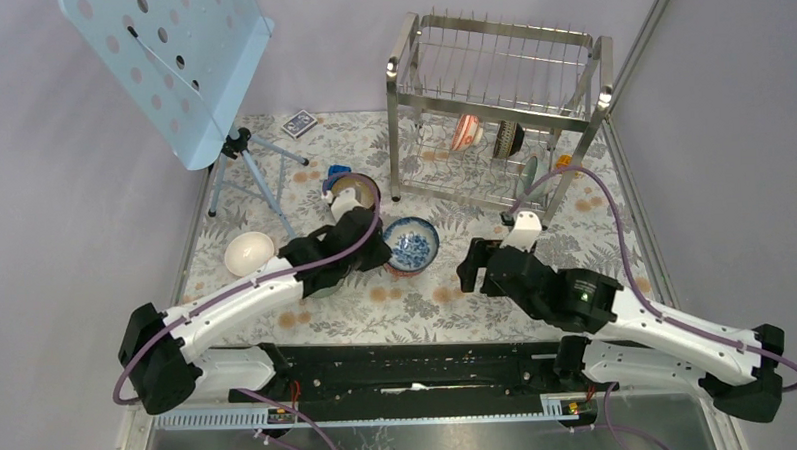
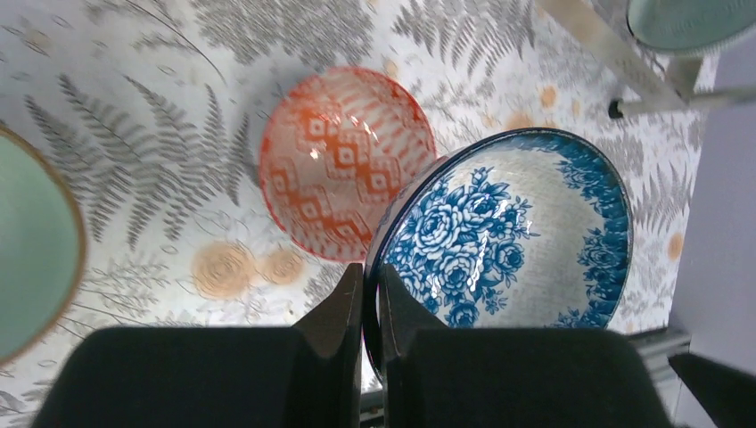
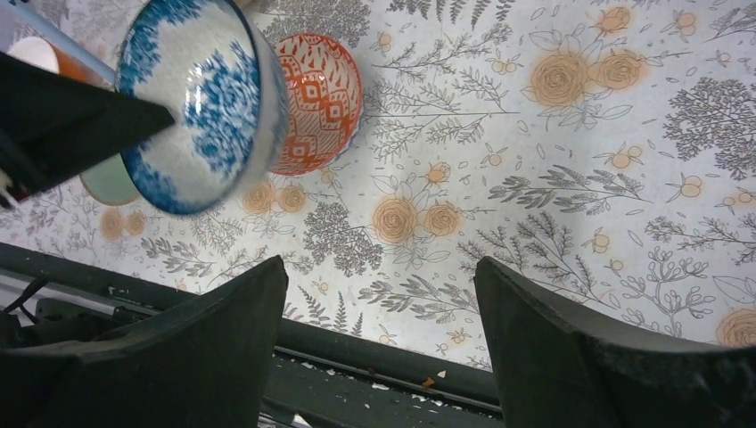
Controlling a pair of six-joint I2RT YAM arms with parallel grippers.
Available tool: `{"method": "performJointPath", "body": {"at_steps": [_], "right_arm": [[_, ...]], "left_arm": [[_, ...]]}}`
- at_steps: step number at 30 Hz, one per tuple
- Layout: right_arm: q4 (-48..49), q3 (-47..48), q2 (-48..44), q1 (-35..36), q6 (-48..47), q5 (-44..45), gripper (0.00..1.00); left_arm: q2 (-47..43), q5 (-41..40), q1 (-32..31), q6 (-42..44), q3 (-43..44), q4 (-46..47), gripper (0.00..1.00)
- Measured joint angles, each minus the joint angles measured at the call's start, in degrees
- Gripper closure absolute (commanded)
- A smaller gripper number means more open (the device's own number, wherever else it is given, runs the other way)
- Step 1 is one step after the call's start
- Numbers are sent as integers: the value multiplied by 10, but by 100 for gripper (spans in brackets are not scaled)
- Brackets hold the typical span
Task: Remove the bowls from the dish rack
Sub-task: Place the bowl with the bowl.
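My left gripper (image 2: 372,283) is shut on the near rim of a blue-and-white patterned bowl (image 2: 508,227), which hangs tilted above an orange-red patterned bowl (image 2: 343,160) standing on the table. In the top view that gripper (image 1: 379,249) and the blue-and-white bowl (image 1: 412,244) sit left of centre. My right gripper (image 3: 379,290) is open and empty over the table's near edge, to the right of both bowls (image 1: 468,266). The dish rack (image 1: 499,76) stands at the back right. Its lower tier holds a pinkish bowl (image 1: 464,133), a dark brown bowl (image 1: 509,139) and a pale green bowl (image 1: 530,170).
A white bowl (image 1: 248,252) and a dark brown bowl with a tan inside (image 1: 353,194) stand on the table at the left. Another pale green bowl (image 2: 27,259) lies under my left arm. The pale blue music stand (image 1: 169,63) on its tripod fills the back left, with a card deck (image 1: 299,123) nearby.
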Motion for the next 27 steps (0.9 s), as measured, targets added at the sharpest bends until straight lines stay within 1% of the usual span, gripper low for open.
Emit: {"method": "performJointPath", "body": {"at_steps": [6, 9, 15, 27], "right_arm": [[-4, -54, -72, 0, 7, 8, 16], [-10, -74, -83, 0, 13, 8, 16], [-9, -83, -80, 0, 16, 8, 16], [4, -97, -66, 0, 16, 7, 16]], "left_arm": [[5, 46, 99, 37, -7, 11, 100], [26, 64, 127, 50, -10, 17, 100], [74, 84, 132, 72, -10, 30, 100], [127, 94, 136, 83, -10, 57, 100]]}}
